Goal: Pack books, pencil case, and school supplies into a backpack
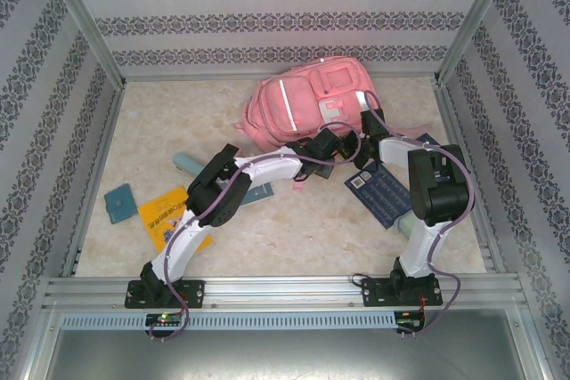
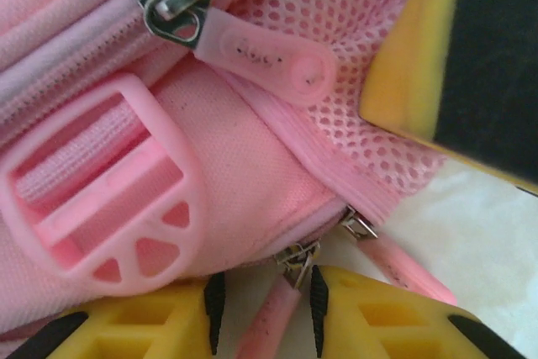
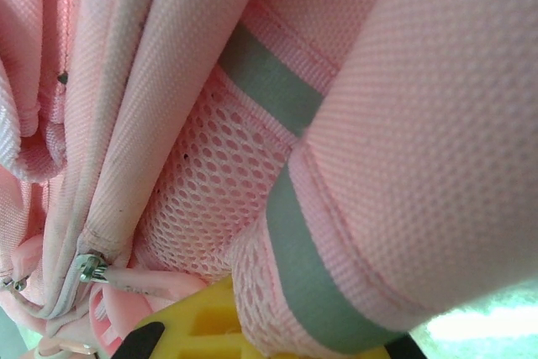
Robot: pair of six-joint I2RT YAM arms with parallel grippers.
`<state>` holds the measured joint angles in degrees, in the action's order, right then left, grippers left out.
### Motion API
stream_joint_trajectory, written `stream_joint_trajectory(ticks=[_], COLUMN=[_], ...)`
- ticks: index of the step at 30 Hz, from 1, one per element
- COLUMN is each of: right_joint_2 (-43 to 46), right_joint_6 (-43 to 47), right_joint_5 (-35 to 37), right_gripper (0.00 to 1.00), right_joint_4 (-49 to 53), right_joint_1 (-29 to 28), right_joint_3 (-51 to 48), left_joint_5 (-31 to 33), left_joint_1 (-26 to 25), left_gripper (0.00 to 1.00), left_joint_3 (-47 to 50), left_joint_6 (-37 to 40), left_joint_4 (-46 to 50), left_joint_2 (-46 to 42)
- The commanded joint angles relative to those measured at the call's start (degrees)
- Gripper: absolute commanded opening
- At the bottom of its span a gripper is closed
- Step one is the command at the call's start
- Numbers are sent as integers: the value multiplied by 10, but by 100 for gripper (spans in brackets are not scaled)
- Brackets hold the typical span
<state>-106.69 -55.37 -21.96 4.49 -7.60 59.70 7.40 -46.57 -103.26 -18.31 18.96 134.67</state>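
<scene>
Backpack (image 1: 303,104), pink with white trim, lies on its side at the far middle of the tabletop (image 1: 294,233); the other items are listed from the near edge outward. Near left: a yellow book (image 1: 165,217), with a small teal flat item (image 1: 118,204) just beside it. A grey-teal book (image 1: 260,193) lies partly under the left arm. At right, a navy book (image 1: 385,189) lies partly under the right arm. Both arms reach to the backpack's near side. The left pincer (image 2: 262,313) stands narrowly apart, with a pink zipper pull (image 2: 271,321) lying loose between its pads, below a pink buckle (image 2: 101,199). The right pincer (image 1: 370,126) is closed; the mesh pocket (image 3: 202,182) drapes over its finger (image 3: 202,329), and I cannot tell whether fabric is pinched.
</scene>
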Motion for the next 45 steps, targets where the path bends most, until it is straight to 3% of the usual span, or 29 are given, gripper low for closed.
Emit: stream_joint_trajectory(ticks=[1, 5, 7, 8, 18, 31, 38, 45], right_joint_2=[-8, -7, -6, -6, 44, 110, 100, 81], right_joint_6=[-5, -6, -6, -6, 7, 43, 69, 91], right_joint_5=[-1, 0, -1, -2, 4, -2, 0, 14], right_gripper=[0, 0, 0, 0, 0, 0, 0, 0], right_joint_4=[-20, -20, -21, -21, -6, 19, 37, 65], right_joint_1=[6, 7, 7, 6, 24, 66, 85, 119], right_joint_3=[4, 3, 3, 3, -6, -19, 3, 35], left_joint_5=[46, 45, 47, 50, 52, 21, 43, -16], left_joint_1=[-6, -6, -6, -6, 9, 105, 156, 137], left_gripper=[35, 23, 4, 0, 0, 0, 0, 0], left_joint_3=[-22, -22, -21, -21, 36, 180, 202, 213], left_joint_6=[25, 25, 22, 21, -4, -29, -24, 2], left_joint_4=[31, 33, 36, 39, 51, 62, 94, 79], left_joint_2=[23, 25, 24, 22, -70, -194, -210, -236])
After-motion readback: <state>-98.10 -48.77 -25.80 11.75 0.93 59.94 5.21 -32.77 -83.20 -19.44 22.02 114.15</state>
